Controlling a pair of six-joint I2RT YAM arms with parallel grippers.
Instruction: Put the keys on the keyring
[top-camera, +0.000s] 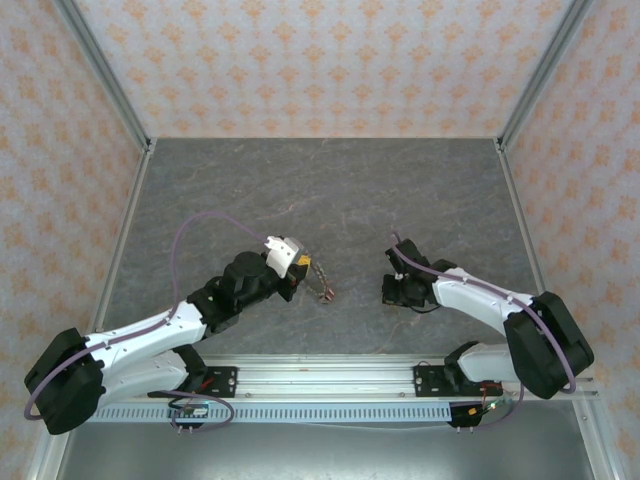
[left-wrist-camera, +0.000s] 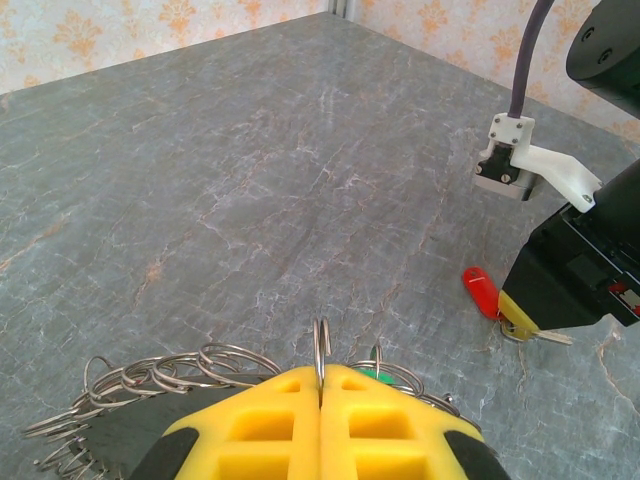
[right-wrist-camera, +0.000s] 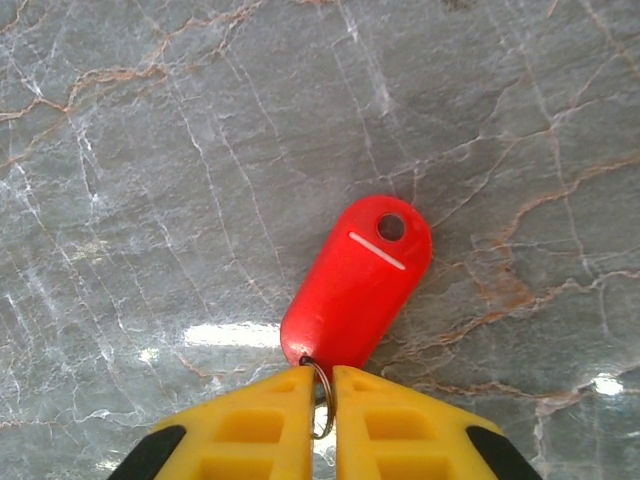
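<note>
The keyring (left-wrist-camera: 180, 366) is a bundle of grey wire loops held above the table in my left gripper (left-wrist-camera: 321, 374). That gripper is shut on one upright loop of it. A green key (left-wrist-camera: 372, 374) peeks out just right of the pads. From above, the keyring (top-camera: 319, 284) hangs off the left gripper (top-camera: 306, 268). My right gripper (right-wrist-camera: 320, 386) is part open around the small split ring (right-wrist-camera: 325, 402) of a red key (right-wrist-camera: 360, 284), whose red plastic head lies flat on the table. The red key (left-wrist-camera: 480, 291) also shows beside the right gripper (left-wrist-camera: 516, 316) in the left wrist view.
The grey marbled tabletop (top-camera: 330, 190) is walled by patterned panels at the back and both sides. The two grippers stand a short way apart near the table's front middle, with the right gripper (top-camera: 393, 290) to the right of the keyring.
</note>
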